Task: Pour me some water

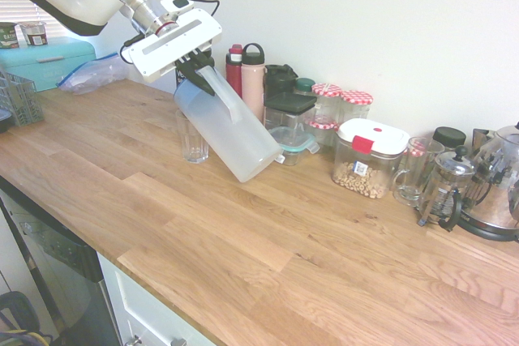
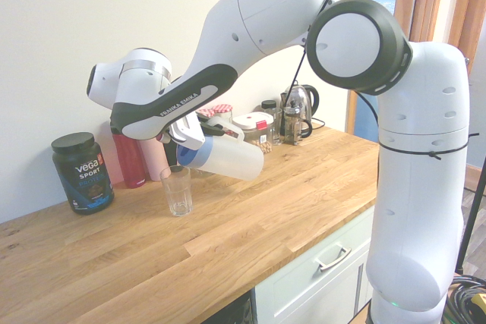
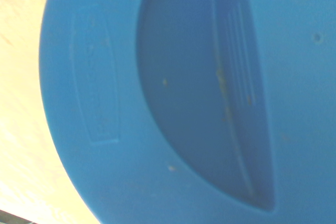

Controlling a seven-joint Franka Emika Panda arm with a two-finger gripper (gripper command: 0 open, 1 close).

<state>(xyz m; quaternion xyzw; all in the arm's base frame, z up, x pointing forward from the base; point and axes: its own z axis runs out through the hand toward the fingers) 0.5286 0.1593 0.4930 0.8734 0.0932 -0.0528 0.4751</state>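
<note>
A tall frosted-white pitcher (image 1: 235, 137) with a blue lid (image 2: 190, 155) hangs tilted steeply, lid end up, above a clear empty-looking drinking glass (image 1: 193, 140) on the wooden counter (image 1: 268, 241). My gripper (image 1: 197, 66) is shut on the pitcher's side handle (image 1: 223, 93). In the second exterior view the pitcher (image 2: 231, 158) lies almost level, its lid just over the rim of the glass (image 2: 176, 190). The blue lid (image 3: 173, 98) fills the wrist view. I cannot make out the water or any stream of it.
Along the wall stand red and pink bottles (image 1: 252, 79), red-lidded jars (image 1: 355, 105), a container of nuts (image 1: 369, 157), a glass mug (image 1: 416, 170), a French press (image 1: 444, 190) and a kettle (image 1: 499, 184). A dark Vega tub (image 2: 82, 171) stands beyond the glass. A teal box (image 1: 49, 61) sits far left.
</note>
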